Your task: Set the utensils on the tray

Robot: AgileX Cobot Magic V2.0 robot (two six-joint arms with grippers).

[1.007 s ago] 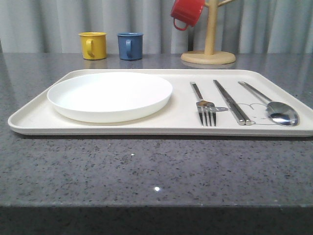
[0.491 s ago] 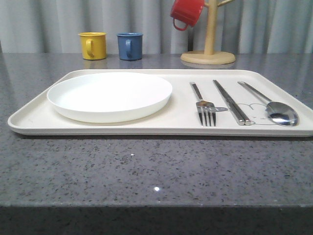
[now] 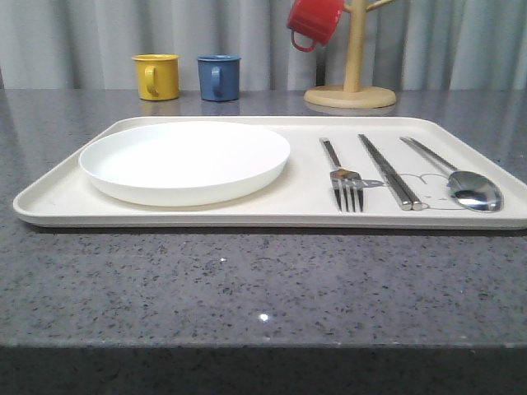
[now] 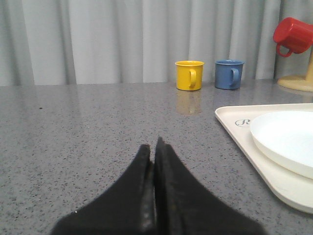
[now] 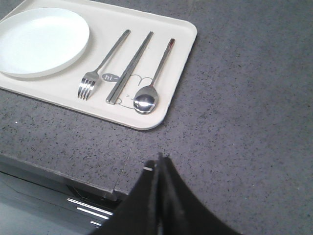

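The cream tray [image 3: 66,193] lies across the grey table. On it rest the white plate [image 3: 185,160] at the left, then the fork [image 3: 343,177], the chopsticks [image 3: 391,171] and the spoon [image 3: 461,183] side by side at the right. My left gripper [image 4: 152,147] is shut and empty, low over bare table to the left of the tray [image 4: 234,128] and plate [image 4: 288,142]. My right gripper [image 5: 160,161] is shut and empty, hovering near the table's front edge, to the right of the tray [image 5: 183,34]; the fork [image 5: 102,63], chopsticks [image 5: 129,66] and spoon [image 5: 151,88] lie ahead of it.
A yellow mug [image 3: 156,76] and a blue mug [image 3: 219,77] stand behind the tray. A red mug [image 3: 314,20] hangs on a wooden mug tree [image 3: 352,82] at the back right. The table's front edge [image 5: 58,171] runs close beside the right gripper.
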